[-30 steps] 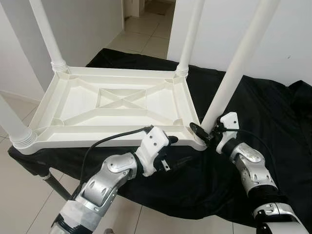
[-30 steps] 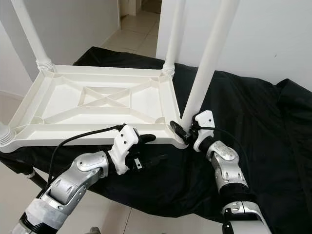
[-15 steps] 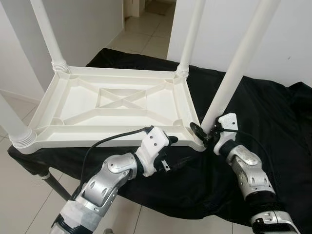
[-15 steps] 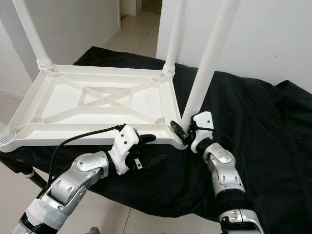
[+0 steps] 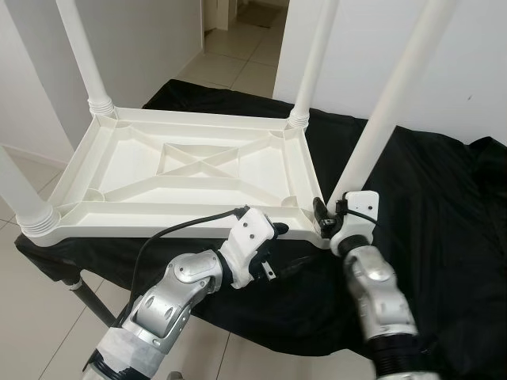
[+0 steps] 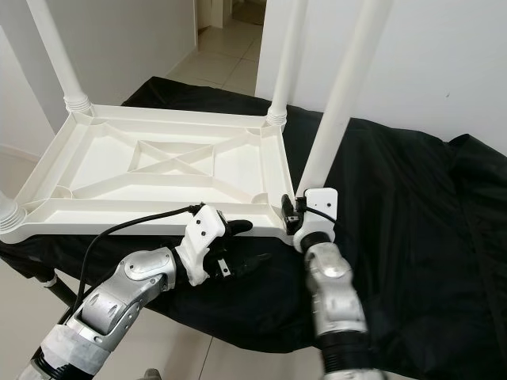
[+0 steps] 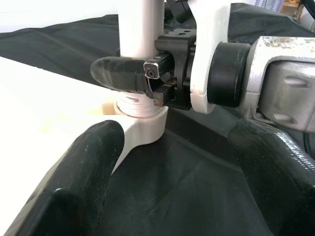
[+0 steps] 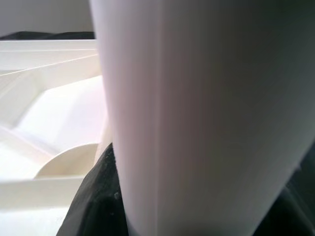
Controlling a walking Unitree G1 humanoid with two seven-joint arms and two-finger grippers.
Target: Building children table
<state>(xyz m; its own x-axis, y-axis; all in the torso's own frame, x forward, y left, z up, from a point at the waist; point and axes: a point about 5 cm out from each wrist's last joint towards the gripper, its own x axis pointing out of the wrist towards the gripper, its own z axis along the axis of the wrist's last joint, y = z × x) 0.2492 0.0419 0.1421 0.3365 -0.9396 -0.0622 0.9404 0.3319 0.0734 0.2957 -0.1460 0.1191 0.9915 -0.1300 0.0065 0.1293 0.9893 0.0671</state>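
A white plastic children's table (image 5: pixel 119 212) lies upside down on a black cloth (image 5: pixel 444 206). Its legs stand upward at the corners. My right gripper (image 5: pixel 323 215) is shut on the near right leg (image 5: pixel 380 127) just above its socket. In the left wrist view one black finger (image 7: pixel 118 73) wraps that leg's base (image 7: pixel 140 105). The same leg (image 8: pixel 197 118) stands very close in the right wrist view. My left gripper (image 5: pixel 283 247) is open in front of the table's near rim, just left of that corner, holding nothing.
The other legs rise at the far left (image 5: pixel 83 55), far right (image 5: pixel 313 63) and near left (image 5: pixel 20 194). The cloth covers a low stand with a metal leg (image 5: pixel 87 297). Tiled floor (image 5: pixel 238 47) and white walls lie around; a doorway opens behind.
My right forearm has swung left, so the wrist now sits in front of the leg rather than to its right, still gripping it. The left arm has barely moved.
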